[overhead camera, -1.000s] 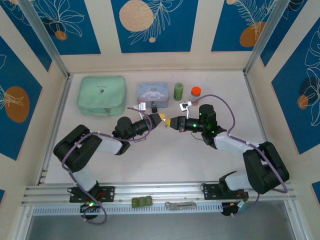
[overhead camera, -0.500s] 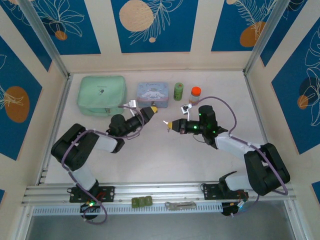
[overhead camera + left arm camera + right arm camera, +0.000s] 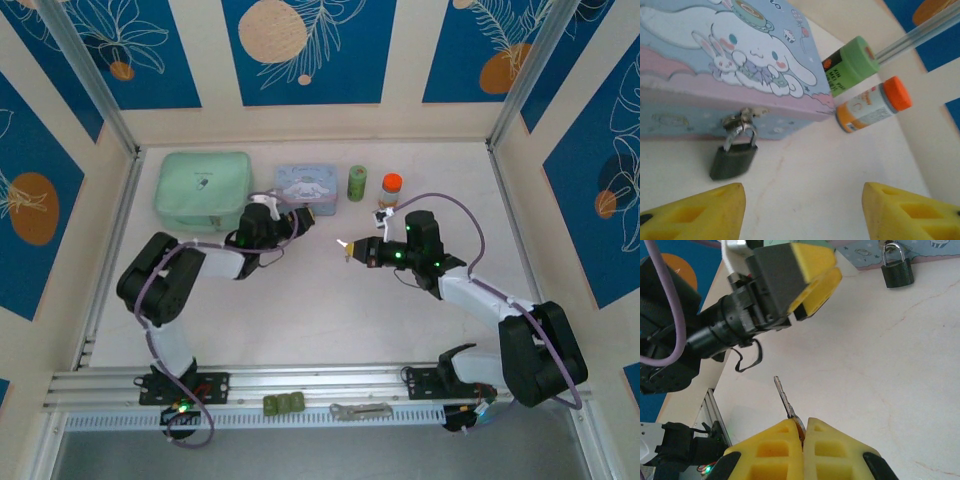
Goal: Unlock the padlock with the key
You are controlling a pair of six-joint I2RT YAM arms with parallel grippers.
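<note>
Pinching the key (image 3: 785,400) by its head, right hand (image 3: 802,427) clamped, blade pointing straight out ahead of it, padlock (image 3: 734,160) just ahead of the spread-fingered left hand (image 3: 802,212), shackle on the latch (image 3: 743,118) of the tin (image 3: 715,55), body end toward that hand.

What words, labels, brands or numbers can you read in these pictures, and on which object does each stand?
No text can be quoted.
green bottle: print on its dark label, too blurred to read.
orange-capped bottle: label marks, too blurred to read.
pale blue tin: cartoon rabbit; lettering at the picture's top edge, cut off.
mint pouch: small dark print, too small to read.
</note>
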